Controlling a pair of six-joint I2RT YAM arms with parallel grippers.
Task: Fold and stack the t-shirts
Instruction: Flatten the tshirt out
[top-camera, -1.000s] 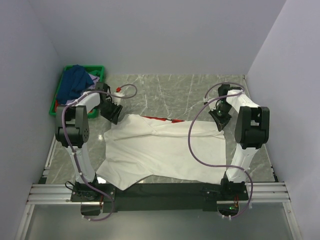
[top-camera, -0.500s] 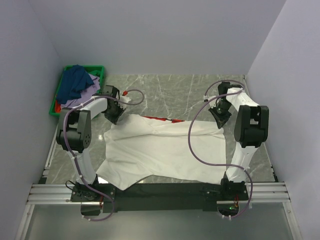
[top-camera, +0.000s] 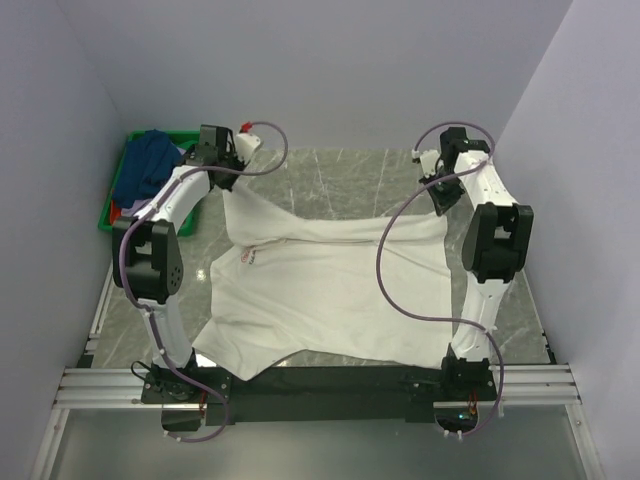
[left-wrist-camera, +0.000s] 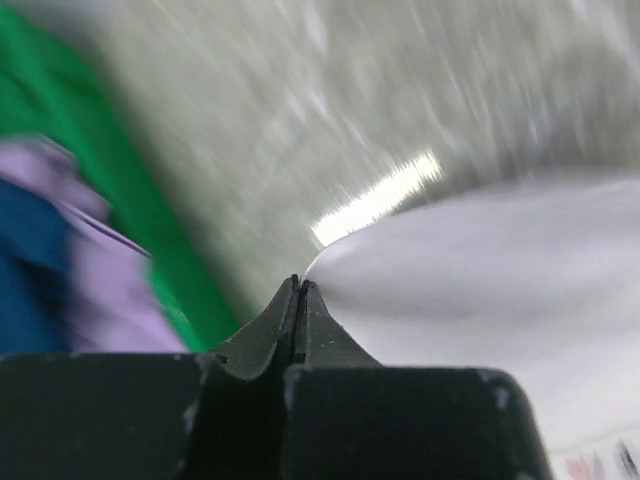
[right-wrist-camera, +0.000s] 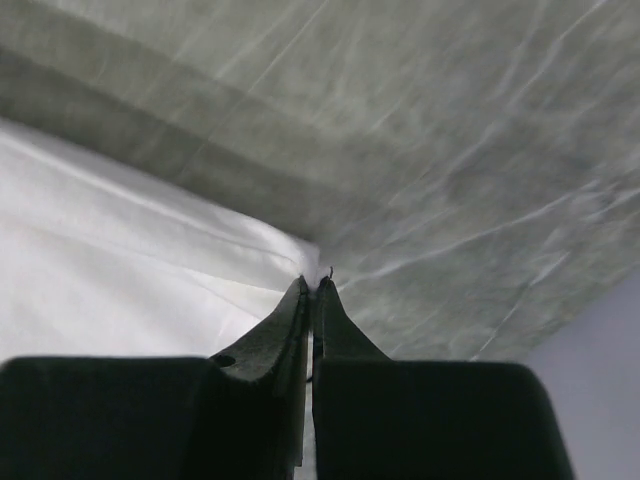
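Note:
A large white t-shirt (top-camera: 330, 290) lies on the marble table, its far edge lifted and stretched between both grippers. My left gripper (top-camera: 222, 180) is shut on the shirt's far left corner; in the left wrist view the white cloth (left-wrist-camera: 480, 270) meets the closed fingertips (left-wrist-camera: 298, 285). My right gripper (top-camera: 440, 200) is shut on the far right corner, with a pinch of cloth (right-wrist-camera: 150, 250) between its tips (right-wrist-camera: 315, 285). A small red mark (top-camera: 248, 256) shows on the shirt. A dark blue t-shirt (top-camera: 148, 162) and a lavender one (left-wrist-camera: 110, 290) lie in the crate.
The green crate (top-camera: 112, 210) stands at the far left against the wall, close to my left arm. Grey walls enclose the table on three sides. The arm bases and a metal rail (top-camera: 320, 385) run along the near edge, which the shirt's hem reaches.
My left gripper has shut on the shirt's far left corner. Both arms have risen and moved toward the back wall, lifting and stretching the shirt's far edge.

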